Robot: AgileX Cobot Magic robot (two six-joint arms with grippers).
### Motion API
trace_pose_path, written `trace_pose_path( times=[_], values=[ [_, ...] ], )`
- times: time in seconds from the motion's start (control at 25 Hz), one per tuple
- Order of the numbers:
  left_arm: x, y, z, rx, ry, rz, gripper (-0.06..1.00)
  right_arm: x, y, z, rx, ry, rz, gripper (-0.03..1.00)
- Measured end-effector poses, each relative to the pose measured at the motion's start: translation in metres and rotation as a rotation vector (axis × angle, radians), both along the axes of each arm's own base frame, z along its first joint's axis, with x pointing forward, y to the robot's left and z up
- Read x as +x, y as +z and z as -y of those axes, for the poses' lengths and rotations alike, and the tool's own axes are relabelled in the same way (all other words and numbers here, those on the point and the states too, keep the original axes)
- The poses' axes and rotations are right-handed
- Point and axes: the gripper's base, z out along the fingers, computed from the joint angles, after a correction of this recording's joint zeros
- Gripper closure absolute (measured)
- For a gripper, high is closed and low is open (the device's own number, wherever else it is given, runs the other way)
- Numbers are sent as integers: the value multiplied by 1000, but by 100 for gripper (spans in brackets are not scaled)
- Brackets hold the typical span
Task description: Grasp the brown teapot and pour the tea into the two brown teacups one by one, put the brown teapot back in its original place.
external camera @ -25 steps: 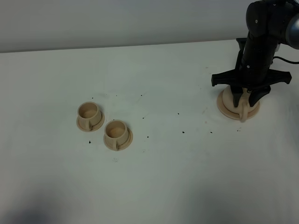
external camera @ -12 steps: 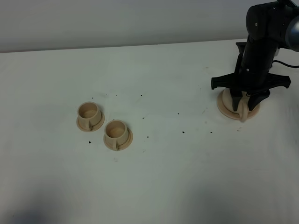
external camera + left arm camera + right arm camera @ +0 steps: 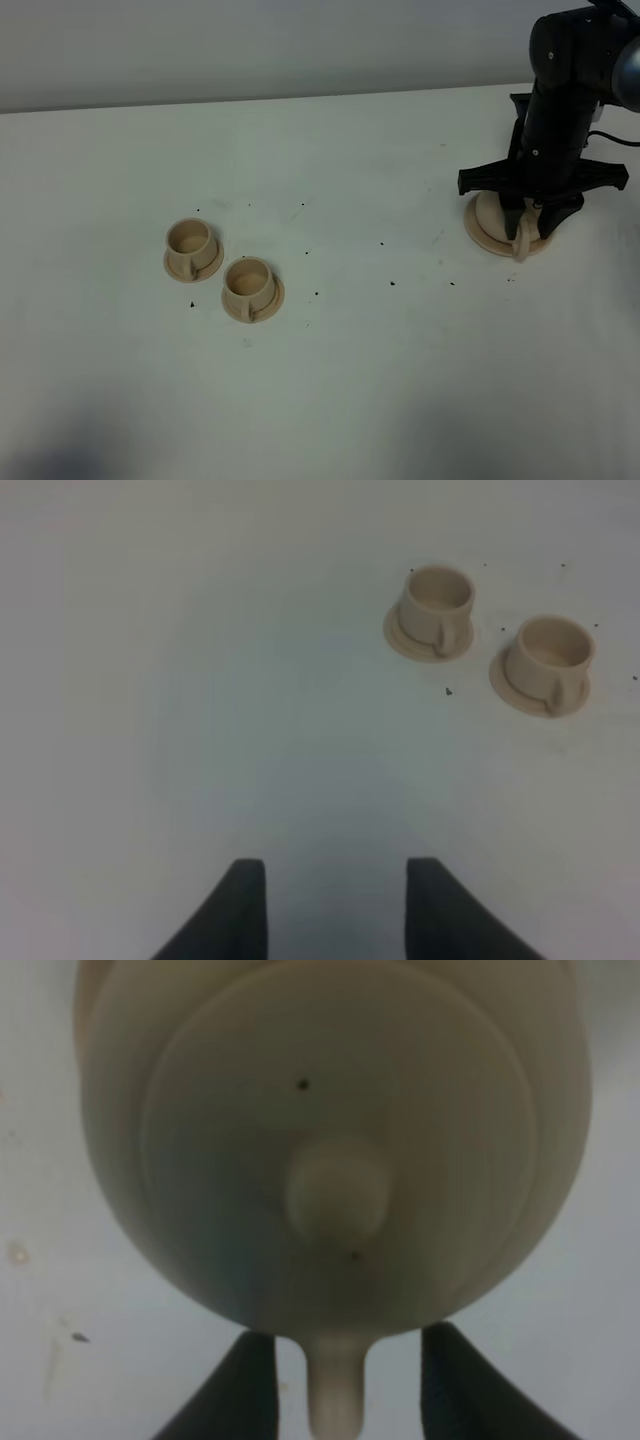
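The brown teapot (image 3: 497,214) stands on its wide saucer (image 3: 476,235), the original place, at the table's far right. My right gripper (image 3: 527,222) hangs over it, open, one finger on each side of the loop handle (image 3: 520,243) without touching it. In the right wrist view the knobbed lid (image 3: 337,1192) fills the picture, and the handle (image 3: 337,1395) sits in the gap of the right gripper (image 3: 340,1392). The two brown teacups (image 3: 190,240) (image 3: 248,280) stand on small saucers at centre left. My left gripper (image 3: 335,910) is open and empty, well short of the cups (image 3: 437,605) (image 3: 550,655).
The white table (image 3: 350,380) carries small dark specks between the cups and the teapot (image 3: 392,283). A pale wall runs along the table's back edge. The left arm does not show in the exterior high view.
My right gripper has shifted slightly right and down over the teapot's handle. The teapot, the cups and the left arm have not moved.
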Motion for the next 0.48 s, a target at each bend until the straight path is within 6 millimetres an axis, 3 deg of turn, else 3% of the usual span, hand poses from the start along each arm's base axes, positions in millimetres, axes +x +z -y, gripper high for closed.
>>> trace_pose_path(
  times=[0.28, 0.48],
  values=[
    [0, 0, 0, 0, 0, 0, 57, 0, 0, 0, -5, 2, 0, 66],
    [0, 0, 0, 0, 0, 0, 57, -1, 0, 2, -24, 16, -6, 75]
  ],
)
